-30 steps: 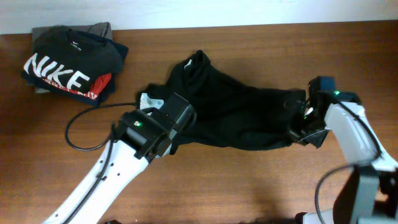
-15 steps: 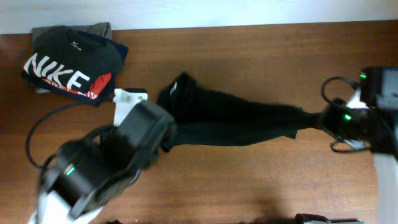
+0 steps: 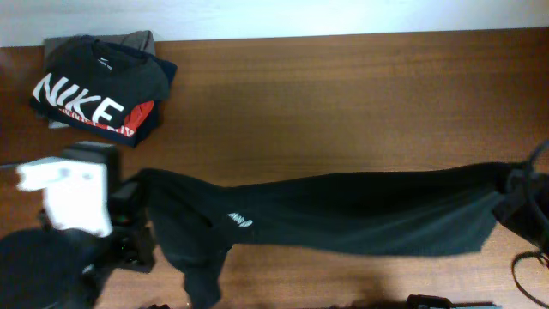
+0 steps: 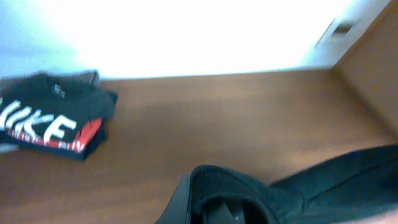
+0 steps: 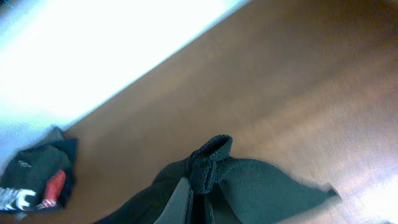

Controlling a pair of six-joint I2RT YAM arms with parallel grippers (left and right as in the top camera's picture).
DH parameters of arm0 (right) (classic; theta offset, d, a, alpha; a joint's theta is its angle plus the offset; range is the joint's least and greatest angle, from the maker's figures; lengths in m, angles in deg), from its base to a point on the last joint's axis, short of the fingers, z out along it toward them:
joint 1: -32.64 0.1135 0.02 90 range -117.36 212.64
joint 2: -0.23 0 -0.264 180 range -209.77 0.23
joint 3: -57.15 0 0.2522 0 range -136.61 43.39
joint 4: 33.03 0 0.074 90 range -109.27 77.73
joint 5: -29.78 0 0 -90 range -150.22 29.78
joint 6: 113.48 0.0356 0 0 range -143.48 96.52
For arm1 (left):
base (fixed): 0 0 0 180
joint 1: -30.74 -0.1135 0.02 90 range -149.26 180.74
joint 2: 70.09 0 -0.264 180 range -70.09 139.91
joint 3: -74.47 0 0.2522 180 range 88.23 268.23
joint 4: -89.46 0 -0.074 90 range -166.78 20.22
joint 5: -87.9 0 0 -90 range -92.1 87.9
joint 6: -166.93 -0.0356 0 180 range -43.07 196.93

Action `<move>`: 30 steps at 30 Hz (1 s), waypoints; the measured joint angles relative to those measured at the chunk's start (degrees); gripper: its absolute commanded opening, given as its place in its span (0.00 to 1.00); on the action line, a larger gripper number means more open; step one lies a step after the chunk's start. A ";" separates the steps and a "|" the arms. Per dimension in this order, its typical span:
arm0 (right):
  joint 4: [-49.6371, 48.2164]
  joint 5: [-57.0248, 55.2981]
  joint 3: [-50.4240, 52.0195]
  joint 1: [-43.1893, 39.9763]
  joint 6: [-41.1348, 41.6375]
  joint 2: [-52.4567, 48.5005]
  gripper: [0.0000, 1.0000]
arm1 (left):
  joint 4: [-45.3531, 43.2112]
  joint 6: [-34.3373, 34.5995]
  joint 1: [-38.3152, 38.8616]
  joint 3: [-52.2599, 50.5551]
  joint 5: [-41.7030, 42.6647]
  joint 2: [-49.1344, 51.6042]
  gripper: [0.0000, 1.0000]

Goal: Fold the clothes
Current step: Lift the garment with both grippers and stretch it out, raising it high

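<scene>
Both arms have lifted high and moved apart, so the clothes point(image 3: 360, 215), bunched mid-table a second ago, now stretch as a long black band in the air above the table point(image 3: 343, 103). The left gripper point(image 3: 137, 210) is clamped on the left end. The right gripper point(image 3: 525, 193) pinches the right end, apparently with its fingers buried in fabric. The NIKE shirt pile point(image 3: 94, 86) sits well apart, far left.

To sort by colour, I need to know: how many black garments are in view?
2. The top is held stretched wide in the air above the table; the NIKE shirt lies folded on the stack, far left. The stack may hide more.
</scene>
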 measured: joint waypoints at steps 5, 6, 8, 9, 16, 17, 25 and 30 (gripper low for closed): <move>-0.07 0.00 -5.42 0.00 -0.17 -0.02 0.04 | -2.73 -1.38 0.04 5.95 -4.07 0.07 0.01; -0.07 0.00 -5.62 0.00 -0.15 -0.04 0.04 | -3.39 -1.62 0.04 6.29 -4.94 0.07 0.01; -0.22 0.02 -5.73 0.00 -0.17 -0.46 0.04 | -5.11 -2.40 0.04 6.51 -6.82 0.26 0.01; -0.52 0.00 -5.73 0.00 -0.17 -0.90 0.04 | -5.90 -2.84 0.04 6.51 -7.56 0.52 0.01; -8.17 0.00 -5.92 0.00 -0.17 -10.32 0.04 | -13.68 -6.36 0.02 6.71 -16.83 8.00 0.01; -9.33 0.00 -5.95 0.00 -0.22 -11.96 0.04 | -16.79 -8.02 -0.26 6.73 -18.29 9.99 0.01; -23.17 0.00 -5.68 0.00 -0.37 -28.41 0.04 | -49.86 -27.08 -12.46 6.60 -19.50 30.08 0.01; -30.53 0.02 -5.42 0.00 -2.75 -33.07 0.04 | -64.83 -37.27 -19.87 7.15 -18.49 41.18 0.01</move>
